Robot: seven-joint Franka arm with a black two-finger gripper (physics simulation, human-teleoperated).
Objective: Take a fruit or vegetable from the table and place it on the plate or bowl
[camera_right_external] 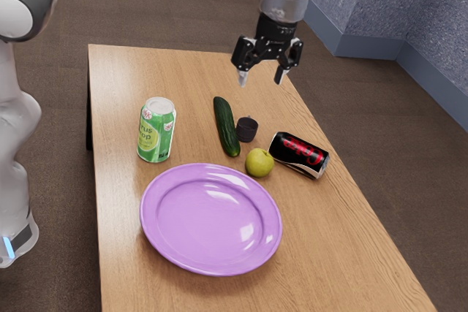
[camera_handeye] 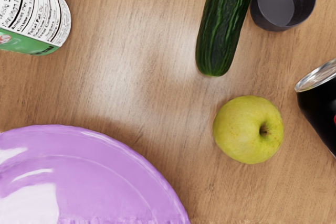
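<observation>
Nearest us on the desk (camera_right_external: 344,253) lies the purple plate (camera_right_external: 210,218). Just beyond its rim sits the green apple (camera_right_external: 259,162), beside a tipped black can (camera_right_external: 298,155). Behind it lie the cucumber (camera_right_external: 227,126), a dark cup (camera_right_external: 246,129) and an upright green can (camera_right_external: 156,130). Farthest, our tool (camera_right_external: 260,80) hangs above the desk, fingers apart, holding nothing.

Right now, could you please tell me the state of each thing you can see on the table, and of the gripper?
gripper: open, empty, above the table.
green can: upright.
black can: lying on its side.
cucumber: lying flat on the table.
plate: empty.
apple: on the table, off the plate.
cup: upright, open end up.
</observation>
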